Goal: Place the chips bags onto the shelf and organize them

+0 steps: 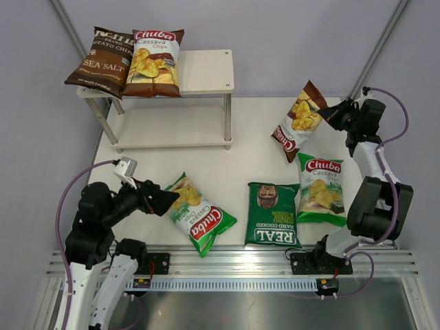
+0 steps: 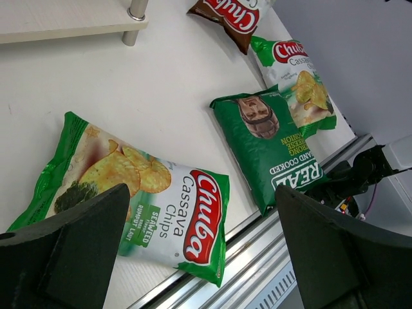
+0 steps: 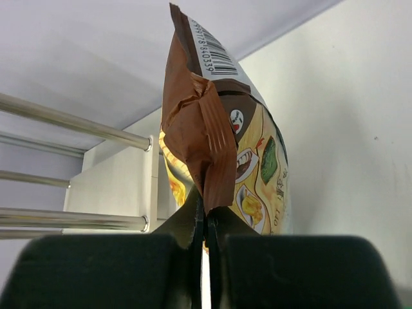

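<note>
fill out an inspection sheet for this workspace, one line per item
surface: white table, bags lying flat on it
job's things: shelf at far left; Sea Salt bag and brown Chuba bag side by side on its top board, nothing seen on the lower board; on the table a near green Chuba bag, REAL bag, right green Chuba bag; second brown Chuba bag held up in the right gripper
clutter: nothing seen
grippers: left gripper open above the near green Chuba bag; right gripper shut on the second brown Chuba bag's edge
cables: purple cables looped along both arms
surroundings: grey walls, metal rail at the near edge
</note>
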Available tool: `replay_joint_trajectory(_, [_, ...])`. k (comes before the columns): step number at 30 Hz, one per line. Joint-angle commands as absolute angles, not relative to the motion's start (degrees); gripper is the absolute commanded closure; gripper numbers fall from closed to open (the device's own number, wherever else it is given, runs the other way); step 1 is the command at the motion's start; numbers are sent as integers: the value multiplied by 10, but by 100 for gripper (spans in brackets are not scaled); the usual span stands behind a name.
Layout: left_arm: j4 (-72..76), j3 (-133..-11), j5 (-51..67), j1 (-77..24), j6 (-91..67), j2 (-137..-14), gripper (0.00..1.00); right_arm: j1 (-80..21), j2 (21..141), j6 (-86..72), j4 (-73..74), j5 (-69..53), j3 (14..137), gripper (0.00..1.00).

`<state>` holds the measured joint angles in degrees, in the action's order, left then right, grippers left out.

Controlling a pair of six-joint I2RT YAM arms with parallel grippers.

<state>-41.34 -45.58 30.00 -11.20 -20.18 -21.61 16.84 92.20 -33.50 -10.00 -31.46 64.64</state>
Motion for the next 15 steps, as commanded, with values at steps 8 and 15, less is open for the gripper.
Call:
replay_joint_trajectory(8, [-264, -409, 347, -114, -309, -264, 1, 132, 740, -327, 57, -245, 688, 100])
replay_joint_trajectory(15, [-98, -355, 354, -126, -450, -287, 1, 127, 662, -366, 86, -279, 690, 100])
